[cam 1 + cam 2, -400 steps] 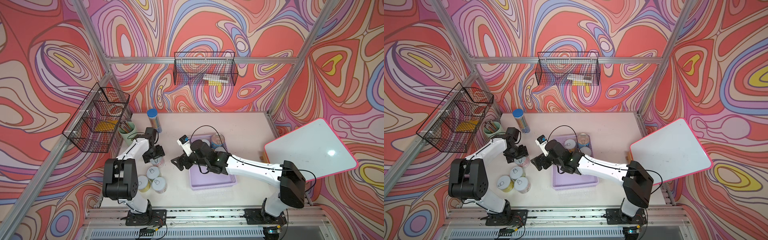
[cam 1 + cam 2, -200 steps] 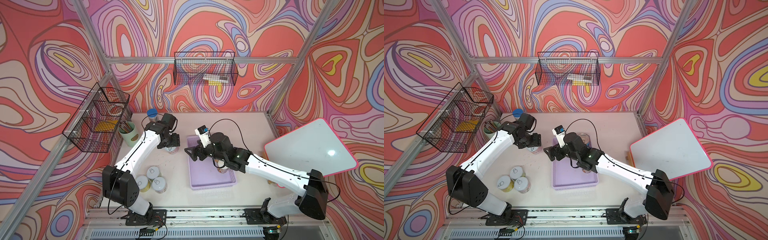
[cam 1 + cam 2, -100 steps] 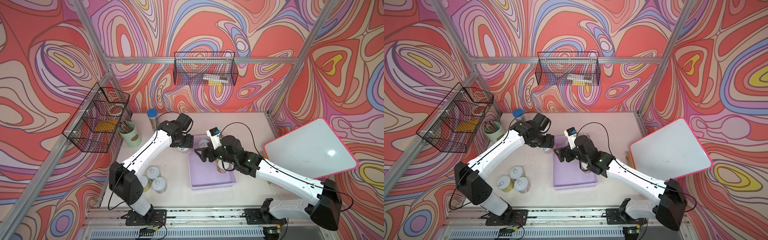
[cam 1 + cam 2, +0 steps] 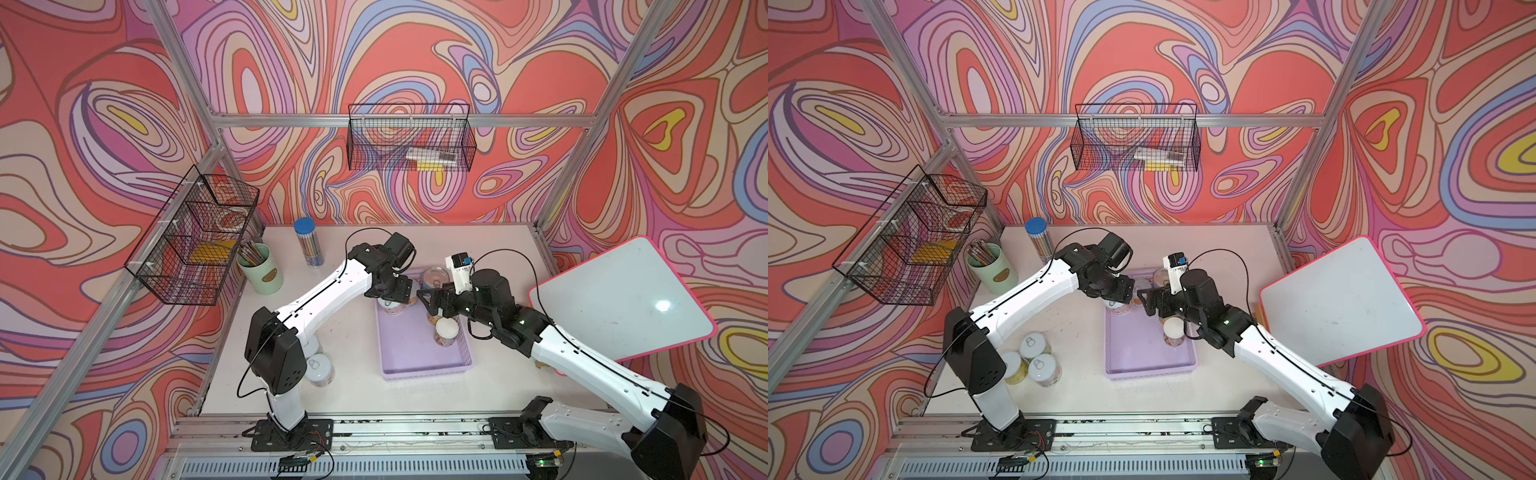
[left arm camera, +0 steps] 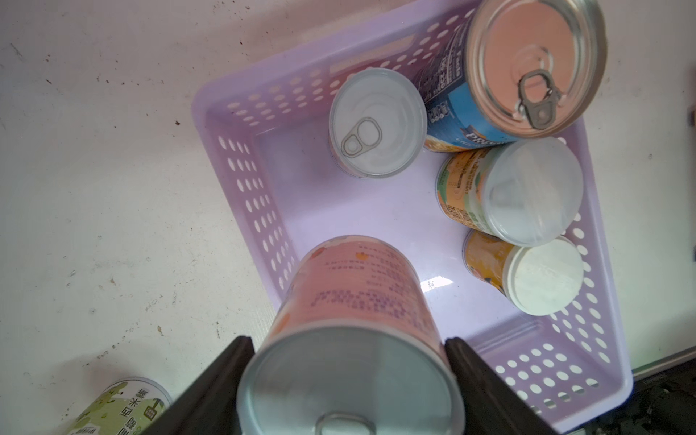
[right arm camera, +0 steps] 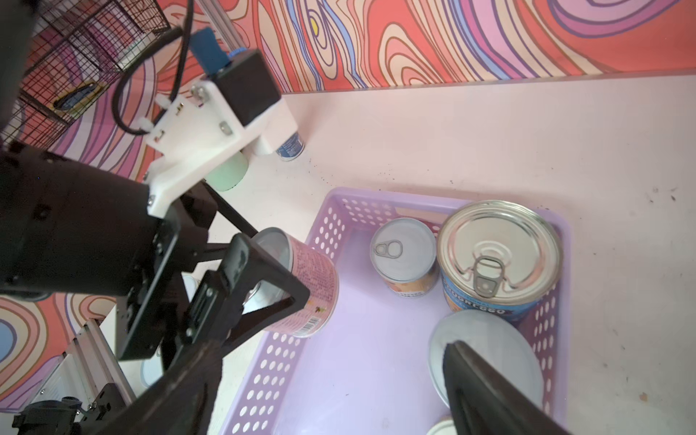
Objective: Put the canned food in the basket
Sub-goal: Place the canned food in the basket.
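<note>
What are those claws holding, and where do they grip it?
The left gripper clamps the pink-labelled can by its curved sides, near its pull-tab end. The right gripper holds nothing.

Both arms reach inward, wrists nearly meeting: left gripper (image 4: 394,294), pointing down, clamps a pink-labelled can (image 5: 354,293); right gripper (image 4: 428,302), just beside it, hangs with jaws spread wide.

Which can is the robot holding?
The pink-labelled can, clamped tilted in the left gripper over the edge of the lilac basket. The other cans stand upright in the basket or on the table, ungripped.
</note>
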{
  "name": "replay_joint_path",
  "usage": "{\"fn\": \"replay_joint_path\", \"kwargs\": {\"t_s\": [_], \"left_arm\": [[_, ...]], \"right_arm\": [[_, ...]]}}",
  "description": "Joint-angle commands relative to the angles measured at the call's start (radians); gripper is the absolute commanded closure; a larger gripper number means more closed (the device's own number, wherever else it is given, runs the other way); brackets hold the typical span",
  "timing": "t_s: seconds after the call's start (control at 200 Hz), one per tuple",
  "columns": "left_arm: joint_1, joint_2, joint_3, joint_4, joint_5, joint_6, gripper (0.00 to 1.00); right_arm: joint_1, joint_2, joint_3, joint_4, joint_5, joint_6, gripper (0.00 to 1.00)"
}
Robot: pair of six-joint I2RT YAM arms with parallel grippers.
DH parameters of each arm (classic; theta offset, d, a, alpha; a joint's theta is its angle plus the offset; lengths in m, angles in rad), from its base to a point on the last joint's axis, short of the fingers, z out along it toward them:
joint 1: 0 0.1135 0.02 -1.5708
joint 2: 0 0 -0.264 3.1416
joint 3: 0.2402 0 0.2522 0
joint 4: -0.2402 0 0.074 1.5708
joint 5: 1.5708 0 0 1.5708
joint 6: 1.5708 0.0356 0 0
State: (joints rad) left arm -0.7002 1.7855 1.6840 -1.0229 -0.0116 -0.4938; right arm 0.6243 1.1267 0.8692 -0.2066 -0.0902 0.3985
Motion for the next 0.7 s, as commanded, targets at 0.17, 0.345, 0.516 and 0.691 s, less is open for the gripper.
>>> {"fn": "replay_joint_path", "kwargs": {"t_s": [0.17,0.345,0.516,0.691], "left_arm": [[-0.047,0.029,-0.014,0.096,-0.004,-0.048,0.29],[-0.091,0.052,-0.049,0.171,-0.034,-0.092,0.30],[-0.109,0.077,-0.082,0.240,-0.058,-0.135,0.31],[-0.113,0.077,-0.139,0.319,-0.082,-0.184,0.33]], "right_arm": [[-0.054,-0.054,-0.077,0.053,-0.069,0.062,0.07],[-0.058,-0.106,-0.119,0.028,0.016,0.064,0.08],[-0.060,-0.146,-0.119,-0.005,0.054,0.055,0.08],[-0.061,-0.196,-0.137,-0.029,0.109,0.057,0.08]]}}
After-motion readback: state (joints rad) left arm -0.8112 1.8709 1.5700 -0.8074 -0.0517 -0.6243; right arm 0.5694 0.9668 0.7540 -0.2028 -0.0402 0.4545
